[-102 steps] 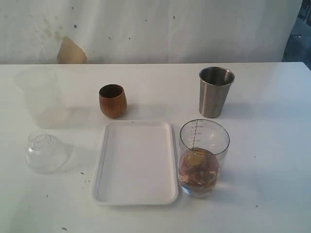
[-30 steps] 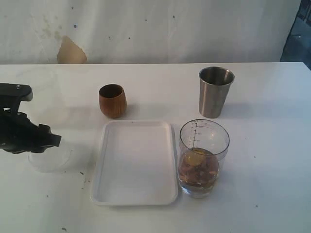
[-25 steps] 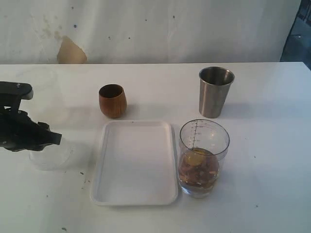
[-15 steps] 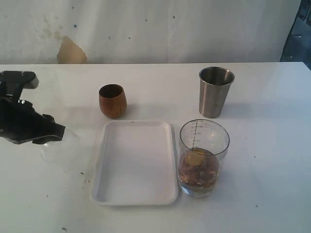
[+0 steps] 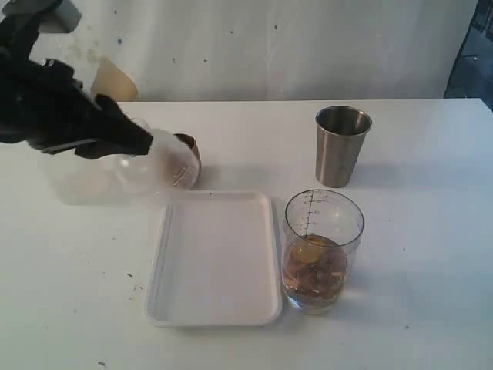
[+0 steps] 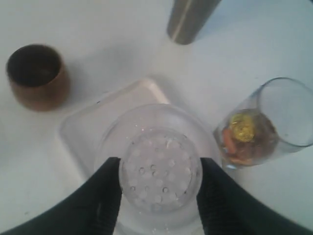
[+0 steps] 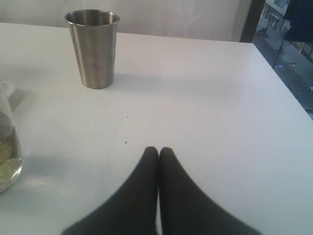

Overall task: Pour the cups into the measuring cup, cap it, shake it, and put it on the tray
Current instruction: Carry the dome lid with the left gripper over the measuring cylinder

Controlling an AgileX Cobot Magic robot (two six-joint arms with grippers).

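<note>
My left gripper is shut on the neck of the clear dome-shaped lid, held in the air above the table's left side. The lid partly hides the brown wooden cup. The measuring cup, with brownish contents and a gold piece, stands right of the white tray. The steel tumbler stands behind it. My right gripper is shut and empty, low over bare table, out of the exterior view.
A frosted translucent unmarked cup stands at the far left, partly behind my left arm. The white table's far edge meets a stained wall. A dark opening shows at the right edge.
My left gripper closed on the dome lid where it lay at the front left, then lifted it up and to the right, toward the wooden cup. Nothing else moved.
</note>
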